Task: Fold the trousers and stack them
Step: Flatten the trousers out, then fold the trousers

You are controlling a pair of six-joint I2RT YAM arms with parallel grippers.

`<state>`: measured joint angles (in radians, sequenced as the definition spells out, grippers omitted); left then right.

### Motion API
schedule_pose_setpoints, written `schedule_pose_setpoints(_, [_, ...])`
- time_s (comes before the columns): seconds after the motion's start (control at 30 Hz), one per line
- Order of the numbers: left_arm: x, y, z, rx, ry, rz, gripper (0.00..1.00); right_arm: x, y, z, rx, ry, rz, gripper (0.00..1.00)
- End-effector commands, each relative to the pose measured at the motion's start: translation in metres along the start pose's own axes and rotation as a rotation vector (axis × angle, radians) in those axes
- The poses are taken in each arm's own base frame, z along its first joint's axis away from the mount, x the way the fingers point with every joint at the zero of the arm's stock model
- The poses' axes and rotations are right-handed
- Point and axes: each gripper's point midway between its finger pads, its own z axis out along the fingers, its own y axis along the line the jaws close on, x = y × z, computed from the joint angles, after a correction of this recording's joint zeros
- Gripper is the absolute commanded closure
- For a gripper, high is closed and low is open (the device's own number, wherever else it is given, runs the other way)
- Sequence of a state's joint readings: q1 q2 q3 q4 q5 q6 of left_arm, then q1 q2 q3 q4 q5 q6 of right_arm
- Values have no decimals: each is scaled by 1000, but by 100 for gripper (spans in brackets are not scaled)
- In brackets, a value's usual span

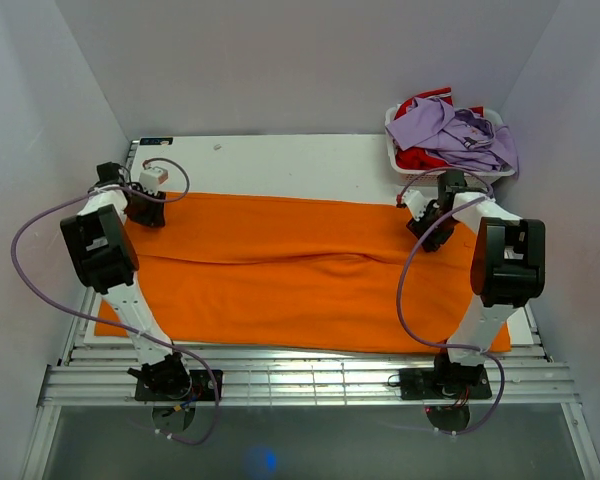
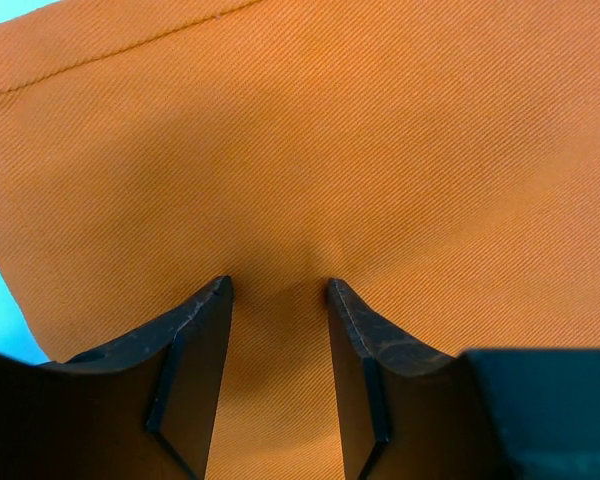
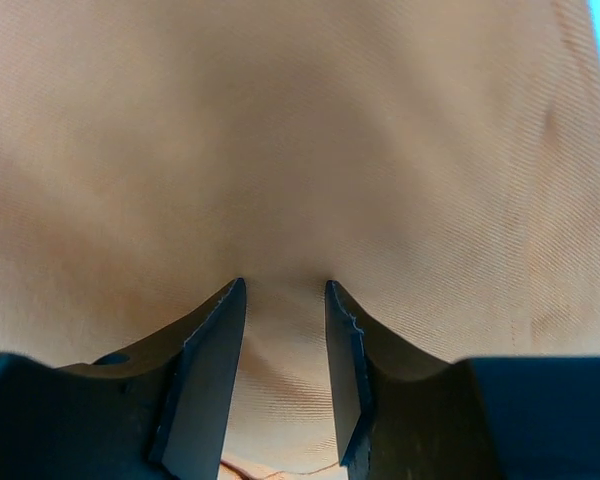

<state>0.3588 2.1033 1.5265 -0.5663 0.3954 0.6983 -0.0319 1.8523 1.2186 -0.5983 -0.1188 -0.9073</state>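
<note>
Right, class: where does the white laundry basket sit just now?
In the top view the basket sits at the far right corner of the table, just beyond the right gripper and the orange trousers, holding a lilac shirt.

walls [image 1: 310,60]: plain pale lilac-grey, on three sides | surface [image 1: 280,165]: white, flat | near edge: metal slatted rails [image 1: 310,378] | floor [image 1: 380,445]: grey, below rails | far right corner: white basket [image 1: 393,146] | light: even, soft

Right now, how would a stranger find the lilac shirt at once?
Look at the table's far right corner, where a white basket stands. The shirt lies on top in it, over a red garment; it alone is pale purple.
</note>
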Motion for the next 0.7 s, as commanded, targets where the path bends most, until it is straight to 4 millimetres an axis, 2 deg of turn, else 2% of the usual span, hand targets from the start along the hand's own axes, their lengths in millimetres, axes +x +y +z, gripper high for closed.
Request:
schedule_pose_setpoints(0.0, [59,-10,-18,66,192,-43,46,15,40,-1,-142,21,-67,56])
schedule_pose_setpoints(0.03, [54,-10,-22,76,178,-31,45,10,38,-9,-136,5,-76,55])
schedule_pose_setpoints(0.07, [36,-3,-29,86,127,9,40,1,31,-17,-118,-23,-93,53])
schedule_pose_setpoints(0.13, [18,-3,-44,130,82,46,31,-10,23,-37,-99,-69,-112,50])
schedule_pose_setpoints(0.17, [-11,11,-55,106,15,103,27,-23,7,-51,-56,-101,-130,45])
schedule_pose_setpoints(0.2, [-21,11,-62,125,3,117,18,-30,-1,-59,-38,-127,-154,40])
schedule_pose_setpoints(0.23, [-29,14,-60,139,-14,130,2,-30,-11,-67,-21,-137,-148,35])
schedule_pose_setpoints(0.27, [-42,20,-63,136,-44,151,2,-35,-22,-73,2,-150,-150,20])
schedule_pose_setpoints(0.3, [-70,32,-77,108,-103,187,2,-44,-41,-86,55,-171,-160,15])
schedule_pose_setpoints(0.33, [-73,37,-68,121,-110,191,2,-41,-52,-84,60,-167,-155,13])
schedule_pose_setpoints(0.37, [-81,41,-69,115,-129,205,2,-40,-58,-85,61,-162,-159,10])
schedule_pose_setpoints(0.4, [-97,49,-74,90,-162,225,2,-44,-71,-92,88,-165,-173,10])
schedule_pose_setpoints(0.43, [-99,52,-72,89,-172,228,2,-38,-76,-83,66,-148,-179,11])
schedule_pose_setpoints(0.5, [-105,54,-66,87,-198,244,2,-33,-78,-79,21,-135,-181,13])
schedule_pose_setpoints(0.53, [-102,52,-62,94,-198,238,2,-33,-88,-76,20,-135,-176,14])
schedule_pose_setpoints(0.6, [-109,56,-64,67,-231,253,4,-33,-95,-73,11,-149,-185,19])
schedule_pose_setpoints(0.63, [-101,52,-58,79,-223,227,4,-29,-103,-69,12,-148,-179,20])
schedule_pose_setpoints(0.67, [-103,53,-59,65,-232,222,4,-26,-107,-67,12,-145,-193,23])
